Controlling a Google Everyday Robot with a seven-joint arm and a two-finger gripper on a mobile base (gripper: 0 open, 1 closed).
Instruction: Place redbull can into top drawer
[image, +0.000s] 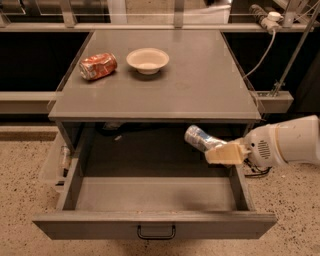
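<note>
Operator: Where is the redbull can (199, 137) right now?

Observer: Off the desk (200, 95), hanging over the open top drawer (100, 225), toward 2 o'clock from the drawer's middle and just below the desk's front edge as seen from here. It is tilted, with its free end pointing to about 10 o'clock.

Operator: And the gripper (216, 151)?

Observer: It reaches in from 3 o'clock. Its pale fingers (230, 154) are clenched on the end of the can nearest the arm, and the rest of the can sticks out bare.

Operator: How would you expect it to handle?

Observer: Light, I'd judge. It is slim, thin-walled metal with a shiny skin, so probably slippery, and soft enough to crumple under a hard squeeze. Whether it is full I cannot tell. Held by one end, it could pivot in the grip if jolted.

Operator: A better hold?

Observer: Across the middle of the body, on opposite sides of the round wall, with moderate pressure. With this hold, I'd lower gently and release close to the drawer floor, since a round can will likely roll.

Operator: Anything nearby?

Observer: The orange-red can (98, 66) and the bowl (147, 60) sit on the desk at 11 and 12 o'clock, well apart from this.
</note>
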